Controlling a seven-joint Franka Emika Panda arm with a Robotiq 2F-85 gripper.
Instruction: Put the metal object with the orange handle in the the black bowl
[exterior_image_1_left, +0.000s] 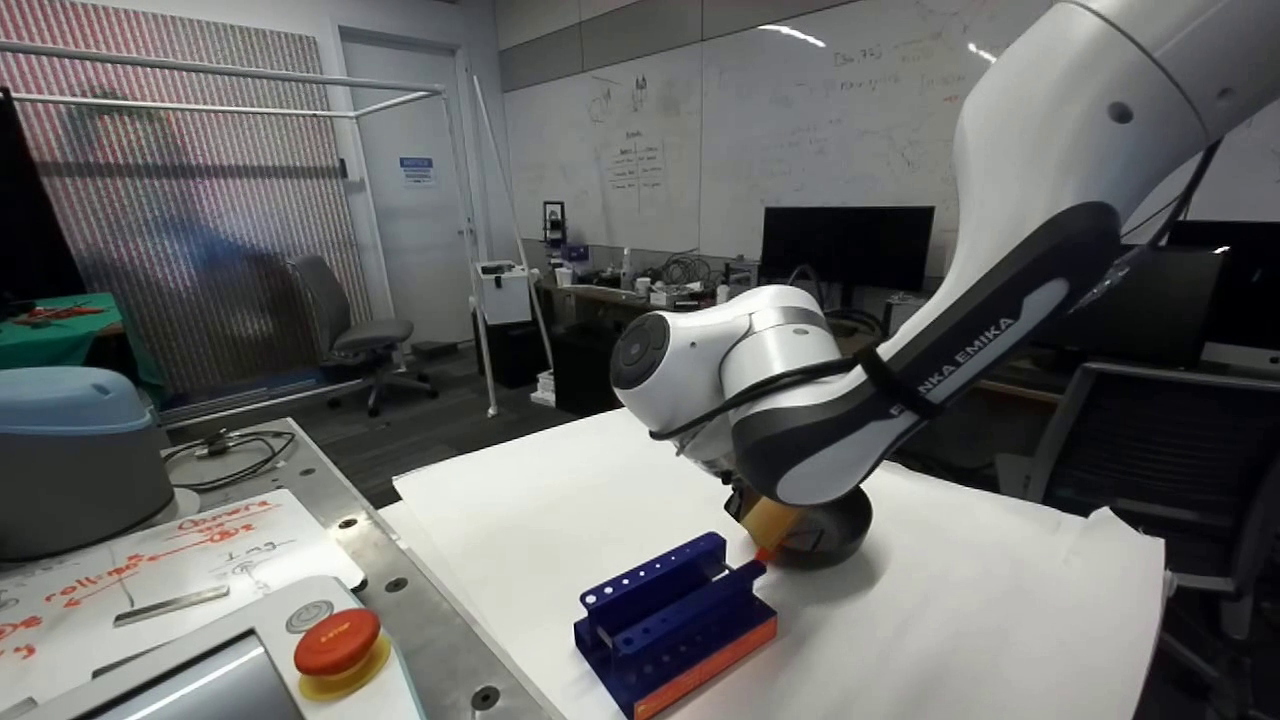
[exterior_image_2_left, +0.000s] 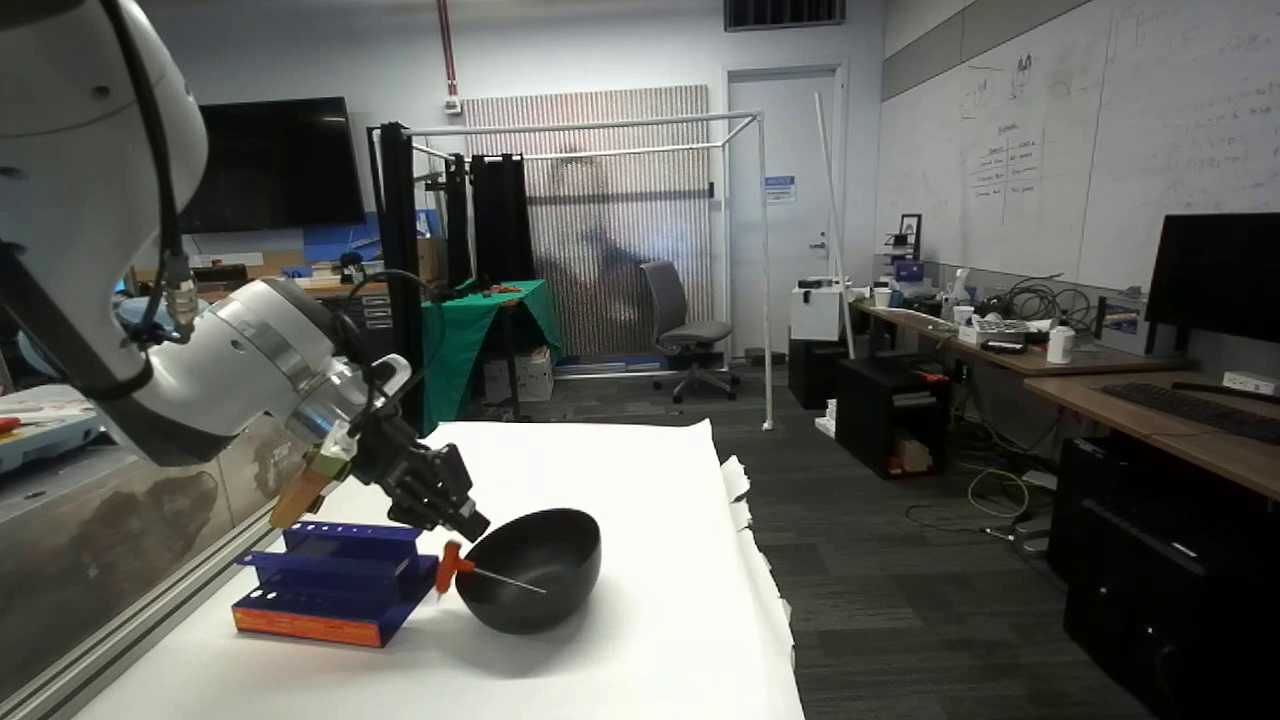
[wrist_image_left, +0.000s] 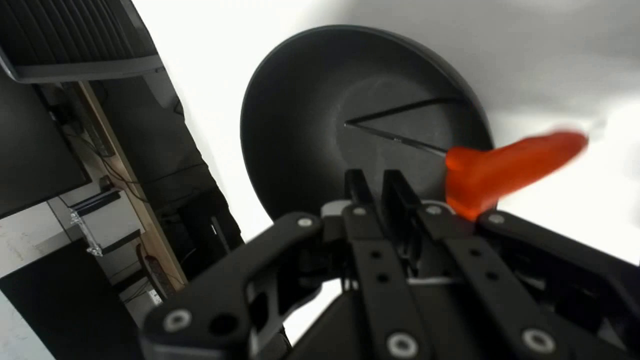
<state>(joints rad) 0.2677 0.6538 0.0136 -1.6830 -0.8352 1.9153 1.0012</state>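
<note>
The black bowl (exterior_image_1_left: 850, 520) stands on the white-covered table and shows in both exterior views (exterior_image_2_left: 565, 550). The metal tool with the orange handle (exterior_image_2_left: 450, 567) leans across its rim. In the wrist view, the shaft reaches into the bowl (wrist_image_left: 295, 115) with its tip at the floor, while the orange handle (wrist_image_left: 500, 172) sticks out over the rim. The bowl's rim looks lower on the handle's side. My gripper (exterior_image_2_left: 475, 522) is above the bowl's edge, beside the handle. In the wrist view, the fingers (wrist_image_left: 374, 182) are a narrow gap apart with nothing between them.
A blue slotted rack (exterior_image_1_left: 680, 620) with an orange side strip stands close beside the bowl, near the handle; it also shows in an exterior view (exterior_image_2_left: 330, 590). A yellow-orange block (exterior_image_2_left: 300, 495) is fixed on my wrist above the rack.
</note>
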